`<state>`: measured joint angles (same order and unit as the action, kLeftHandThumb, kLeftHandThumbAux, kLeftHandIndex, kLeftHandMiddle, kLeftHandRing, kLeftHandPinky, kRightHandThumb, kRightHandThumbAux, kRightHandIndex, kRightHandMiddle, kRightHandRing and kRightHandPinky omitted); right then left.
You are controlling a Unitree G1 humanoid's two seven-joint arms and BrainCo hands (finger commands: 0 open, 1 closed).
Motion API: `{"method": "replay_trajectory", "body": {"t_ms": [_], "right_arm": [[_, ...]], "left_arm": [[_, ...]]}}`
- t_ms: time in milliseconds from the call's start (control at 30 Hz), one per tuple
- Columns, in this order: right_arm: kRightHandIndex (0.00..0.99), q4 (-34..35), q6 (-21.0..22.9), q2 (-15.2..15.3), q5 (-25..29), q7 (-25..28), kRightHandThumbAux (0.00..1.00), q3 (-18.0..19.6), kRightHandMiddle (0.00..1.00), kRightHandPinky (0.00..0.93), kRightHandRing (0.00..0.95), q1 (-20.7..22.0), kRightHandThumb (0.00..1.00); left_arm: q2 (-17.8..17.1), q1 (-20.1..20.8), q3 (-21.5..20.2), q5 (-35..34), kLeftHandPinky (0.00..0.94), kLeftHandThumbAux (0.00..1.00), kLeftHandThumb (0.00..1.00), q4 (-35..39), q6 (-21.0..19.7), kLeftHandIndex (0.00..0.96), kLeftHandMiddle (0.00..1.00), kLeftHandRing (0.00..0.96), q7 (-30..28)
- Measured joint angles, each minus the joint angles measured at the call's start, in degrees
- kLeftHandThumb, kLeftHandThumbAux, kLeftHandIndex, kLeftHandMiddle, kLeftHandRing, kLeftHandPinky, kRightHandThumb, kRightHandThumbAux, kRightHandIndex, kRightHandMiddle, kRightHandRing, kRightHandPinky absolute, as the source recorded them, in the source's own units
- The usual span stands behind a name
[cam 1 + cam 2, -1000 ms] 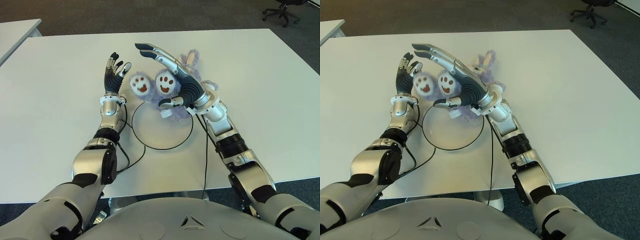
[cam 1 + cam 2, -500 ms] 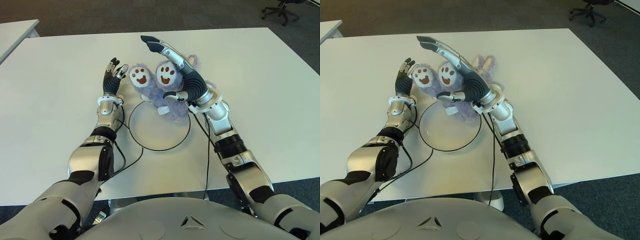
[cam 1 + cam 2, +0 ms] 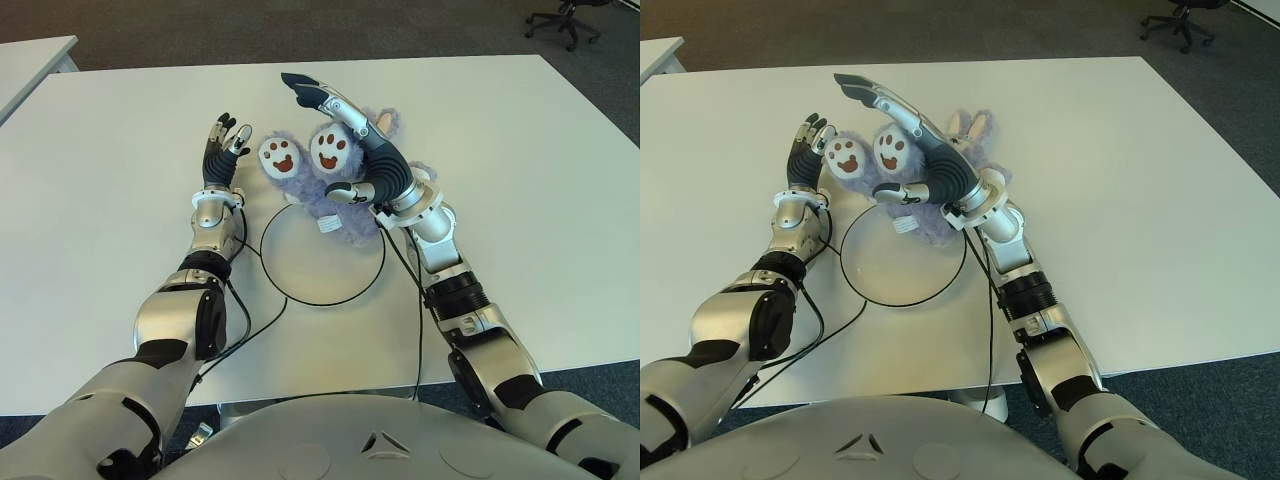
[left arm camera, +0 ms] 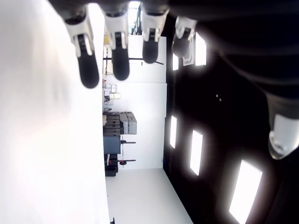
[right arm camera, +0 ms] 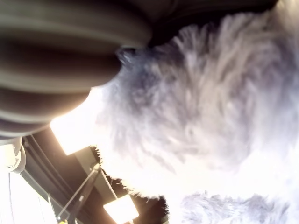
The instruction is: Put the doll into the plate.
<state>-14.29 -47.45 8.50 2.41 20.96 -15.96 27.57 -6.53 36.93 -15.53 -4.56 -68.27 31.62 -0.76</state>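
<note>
Your open right hand (image 3: 362,150) only leans on the doll (image 3: 335,195) at the plate's (image 3: 322,298) 12 o'clock; left hand (image 3: 222,150) open. A push may roll it away.

Fluffy lilac doll (image 3: 318,185), paw soles up, overlaps round black-rimmed plate's (image 3: 322,285) far edge

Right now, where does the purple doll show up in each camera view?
Left eye view: doll at upper centre, beyond the plate, under the right hand.
Right eye view: doll upper left of centre, same spot.
Left wrist view: not in it.
Right wrist view: purple fur fills the centre and right.
Shared landmark: the plate's black rim.
</note>
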Motion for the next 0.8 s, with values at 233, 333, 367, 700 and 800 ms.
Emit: {"method": "replay_trajectory", "body": {"t_ms": [233,333,367,700,800], "right_arm": [[0.033,0.7,1.43,-0.12,0.05,1.05,0.356,0.42,0.033,0.047,0.03,-0.12,0.239],[0.02,0.96,1.96,-0.16,0.04,1.26,0.357,0.63,0.023,0.043,0.026,-0.19,0.239],[0.018,0.99,2.04,-0.2,0.04,1.35,0.357,0.72,0.021,0.042,0.026,-0.23,0.239],[0.015,1.0,2.08,-0.66,0.03,1.95,0.37,1.1,0.035,0.023,0.038,-0.28,0.195],[0.001,0.99,2.09,-0.88,-0.05,1.94,0.367,1.25,0.034,0.01,0.042,-0.28,0.173]], "left_arm": [[-0.02,0.02,0.18,-0.02,0.186,0.458,0.0,0.0,-0.14,0.0,0.083,0.132,-0.13],[-0.01,0.05,0.09,-0.08,0.247,0.439,0.0,0.0,-0.22,0.0,0.093,0.152,-0.15],[0.0,0.07,0.05,-0.13,0.262,0.437,0.0,0.0,-0.26,0.0,0.095,0.158,-0.15],[0.01,0.13,-0.11,-0.67,0.13,0.402,0.0,0.03,-0.36,0.0,0.077,0.115,-0.15],[0.01,0.13,-0.06,-0.82,0.111,0.394,0.0,0.06,-0.38,0.0,0.068,0.093,-0.15]]}}
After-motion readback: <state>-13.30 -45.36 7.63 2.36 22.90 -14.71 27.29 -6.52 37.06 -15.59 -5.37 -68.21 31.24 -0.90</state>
